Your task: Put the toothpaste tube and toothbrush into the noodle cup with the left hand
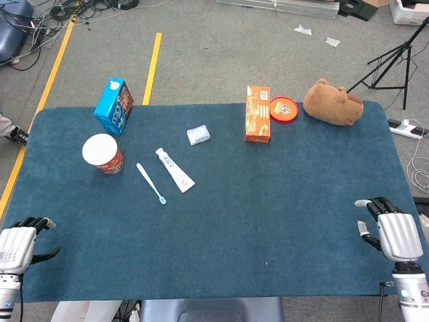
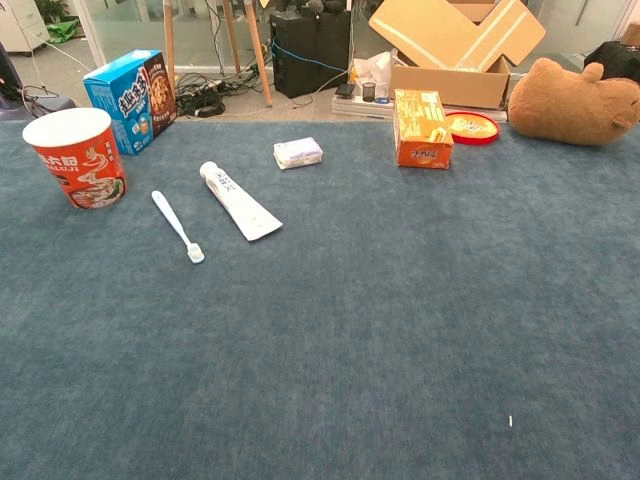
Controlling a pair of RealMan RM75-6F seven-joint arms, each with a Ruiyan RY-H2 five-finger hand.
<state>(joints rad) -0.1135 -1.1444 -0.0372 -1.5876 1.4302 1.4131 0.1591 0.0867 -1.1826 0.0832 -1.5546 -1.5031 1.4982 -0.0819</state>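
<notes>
Well beyond left hand [image 1: 17, 245] lies toothbrush [image 1: 151, 183].

Your left hand [image 1: 19, 245] shows at the near left corner in the head view: a silvery-white shell over the back, ridged like plated segments, with black fingers tipped pale and a black thumb. Faint small markings sit on its back, too small to read. Your right hand [image 1: 394, 231] at the near right has the same silver-white shell and black fingers, above a pale round wrist housing with a small blue dot and a dark cable beside it.
</notes>
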